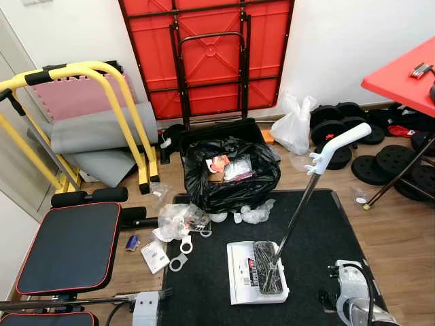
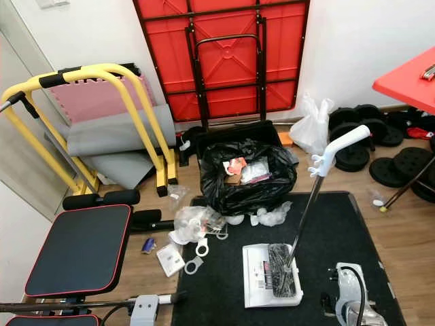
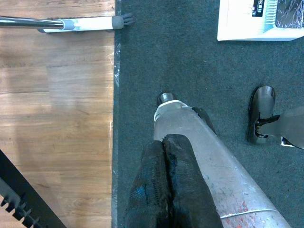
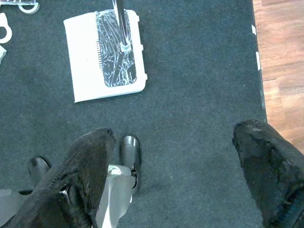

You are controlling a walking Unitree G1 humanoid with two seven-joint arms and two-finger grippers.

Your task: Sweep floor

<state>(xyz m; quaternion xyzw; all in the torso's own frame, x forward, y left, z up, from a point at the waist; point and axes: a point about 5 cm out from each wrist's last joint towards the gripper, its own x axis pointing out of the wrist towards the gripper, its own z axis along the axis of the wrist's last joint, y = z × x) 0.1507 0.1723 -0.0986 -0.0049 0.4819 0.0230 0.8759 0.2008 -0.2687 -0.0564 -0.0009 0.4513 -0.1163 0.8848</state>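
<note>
A white dustpan (image 1: 243, 273) lies on the dark mat (image 1: 319, 224), with a dark bristly patch in it and a long upright handle (image 1: 338, 147) rising from it. A second pole with a white head (image 1: 145, 303) lies on the wood floor at the mat's near left corner. Litter sits at the mat's far left edge: crumpled plastic (image 1: 175, 221), white tape rings (image 1: 181, 252) and a card (image 1: 155, 257). My right gripper (image 4: 173, 142) hangs open above the mat, short of the dustpan (image 4: 85, 61). My left gripper (image 3: 164, 190) is shut on nothing, over my leg.
A full black rubbish bag (image 1: 231, 173) stands at the mat's far edge. A black exercise bench (image 1: 71, 248) and yellow frame (image 1: 102, 95) crowd the left. Weight plates (image 1: 380, 163) and a red table (image 1: 401, 75) are on the right, and a folded red table (image 1: 207, 54) leans on the wall.
</note>
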